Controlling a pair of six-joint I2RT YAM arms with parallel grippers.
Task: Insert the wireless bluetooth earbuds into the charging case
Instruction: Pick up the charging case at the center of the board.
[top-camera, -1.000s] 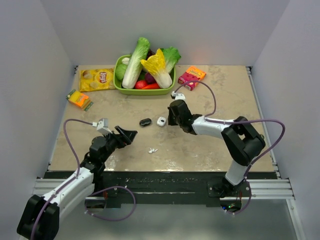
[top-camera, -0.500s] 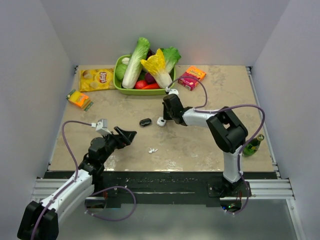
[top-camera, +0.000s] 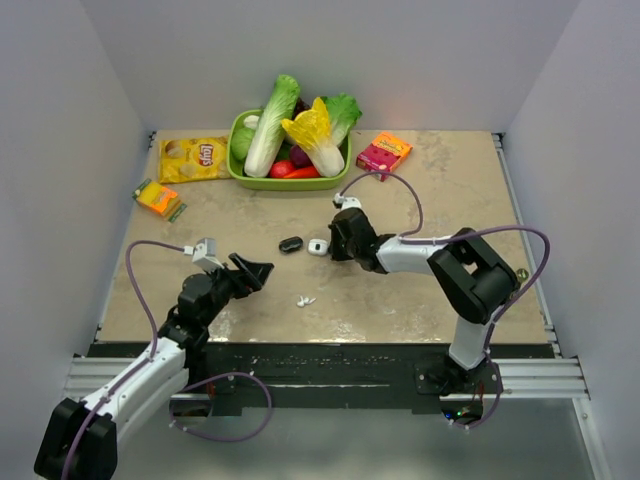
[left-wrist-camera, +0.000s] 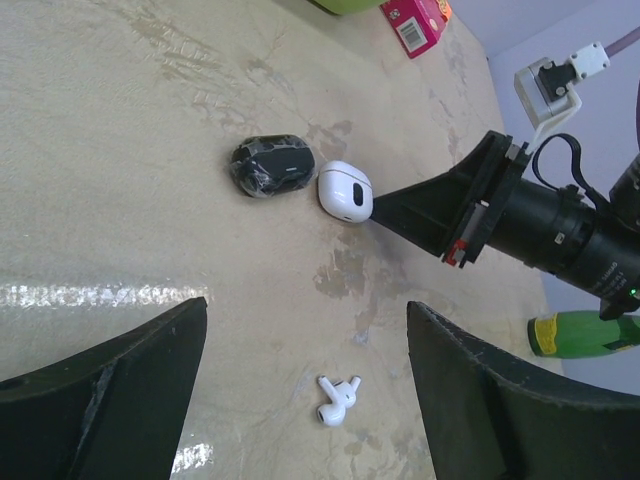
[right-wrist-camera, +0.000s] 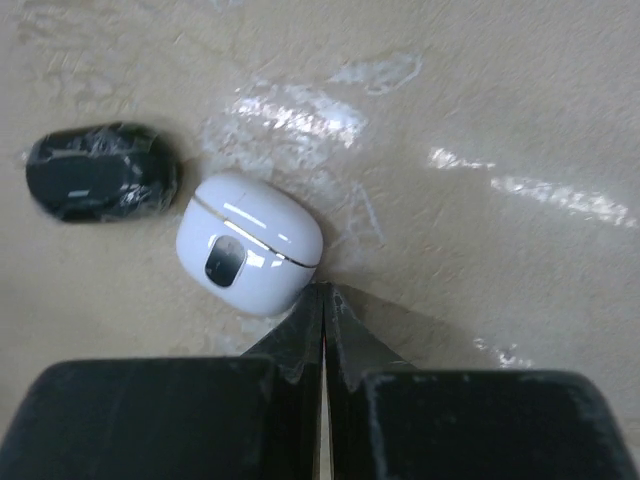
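The right claw (right-wrist-camera: 325, 297) has dropped back beside the charging case (right-wrist-camera: 250, 242), which has slid slightly left.

The table (top-camera: 450, 200) holds a green vegetable basket (top-camera: 290, 183), chip bag (top-camera: 193, 159), pink box (top-camera: 384, 153), orange packet (top-camera: 158, 198), black lump (top-camera: 291, 244).

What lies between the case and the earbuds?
Nothing: only bare table lies between the case and the earbuds, as the left wrist view shows.

In my right wrist view, a black wrapped lump (right-wrist-camera: 100, 172) crowds the charging case (right-wrist-camera: 250, 242) at 10 o'clock. My right gripper (right-wrist-camera: 325, 298) blocks 5 o'clock; 1 o'clock is free.
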